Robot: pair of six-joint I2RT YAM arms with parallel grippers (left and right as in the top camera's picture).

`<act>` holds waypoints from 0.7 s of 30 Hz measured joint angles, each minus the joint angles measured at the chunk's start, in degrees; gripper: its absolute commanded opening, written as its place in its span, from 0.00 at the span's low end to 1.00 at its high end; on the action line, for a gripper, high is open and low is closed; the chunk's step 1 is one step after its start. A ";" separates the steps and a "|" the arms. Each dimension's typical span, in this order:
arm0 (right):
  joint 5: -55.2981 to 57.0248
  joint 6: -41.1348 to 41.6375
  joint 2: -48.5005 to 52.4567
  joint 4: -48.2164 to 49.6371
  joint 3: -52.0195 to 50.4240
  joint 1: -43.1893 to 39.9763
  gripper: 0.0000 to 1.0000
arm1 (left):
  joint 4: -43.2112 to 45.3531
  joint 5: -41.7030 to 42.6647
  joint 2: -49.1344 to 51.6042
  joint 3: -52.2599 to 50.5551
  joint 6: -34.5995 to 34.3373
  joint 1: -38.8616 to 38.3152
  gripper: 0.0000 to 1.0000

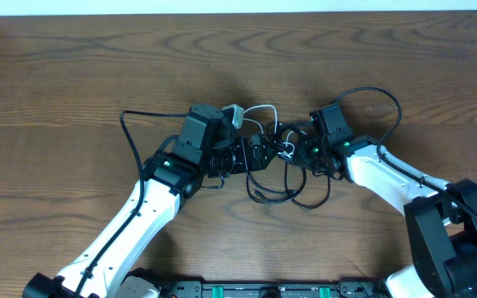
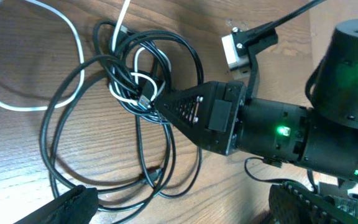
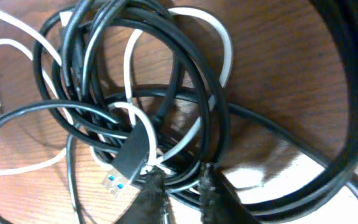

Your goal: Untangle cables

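Note:
The cables lie knotted at the table's middle: black loops with one white cord threaded through. Both grippers meet at this knot. My left gripper is wide open; in its wrist view it straddles the lower black loops without touching them. My right gripper pokes into the knot from the right, its tip at the tangled centre. In the right wrist view its fingers stand narrowly apart with black strands crossing the gap, beside a black USB plug.
A white camera block sits on the left wrist; the right gripper's is seen in the left wrist view. The white cord arcs out to the far side. Thick black arm wires loop behind the right arm. Wooden tabletop all around.

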 measured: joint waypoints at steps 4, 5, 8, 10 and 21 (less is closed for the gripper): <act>-0.55 0.28 0.00 0.59 0.13 0.00 0.30 | -0.17 -0.94 0.00 0.00 0.02 0.00 0.91; -0.55 0.70 0.00 0.59 0.13 0.00 0.32 | -0.22 -1.55 0.00 0.00 0.02 0.00 0.91; 0.17 2.86 0.00 0.92 0.13 0.00 0.31 | -0.50 -3.08 0.00 0.00 0.00 0.00 0.91; 0.94 3.85 0.17 2.10 0.13 0.02 0.25 | -0.57 -3.69 0.00 0.00 0.02 0.00 0.91; 3.08 8.87 9.62 7.96 6.03 4.70 0.01 | -0.61 -4.94 0.00 0.00 0.02 0.00 0.91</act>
